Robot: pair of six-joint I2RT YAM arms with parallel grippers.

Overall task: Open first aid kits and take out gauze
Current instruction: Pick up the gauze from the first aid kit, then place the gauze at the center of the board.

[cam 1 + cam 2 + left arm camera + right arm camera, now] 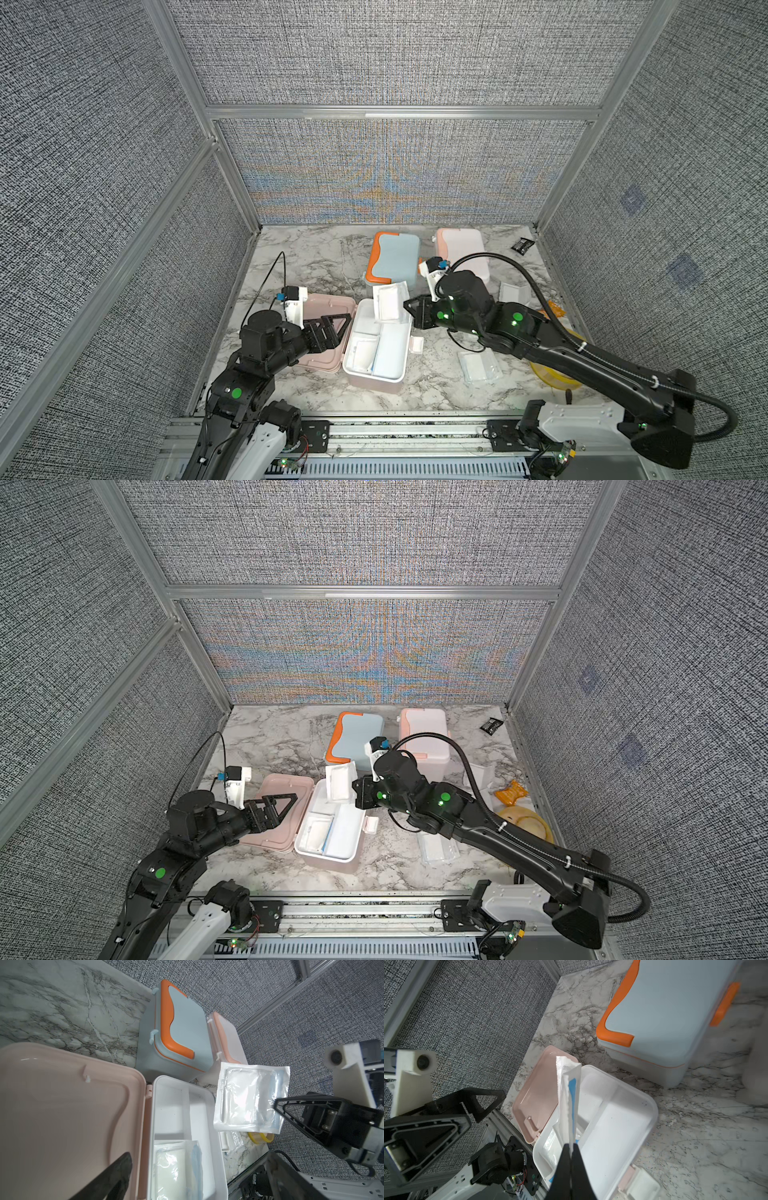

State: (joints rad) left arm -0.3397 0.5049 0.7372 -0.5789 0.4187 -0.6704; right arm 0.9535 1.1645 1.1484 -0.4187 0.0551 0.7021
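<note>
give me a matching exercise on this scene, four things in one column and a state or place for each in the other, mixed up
Things
1. pink plastic box with white inner tray
2. light blue plastic box with orange handle
3. flat white gauze pad in clear wrapper
4. small black packet

States or places
A. lying near the far right corner of the marble table
B. lid swung open
C. pinched in the shut right end effector, above a box
D. lid shut

Pairs: 1-B, 2-D, 3-C, 4-A
</note>
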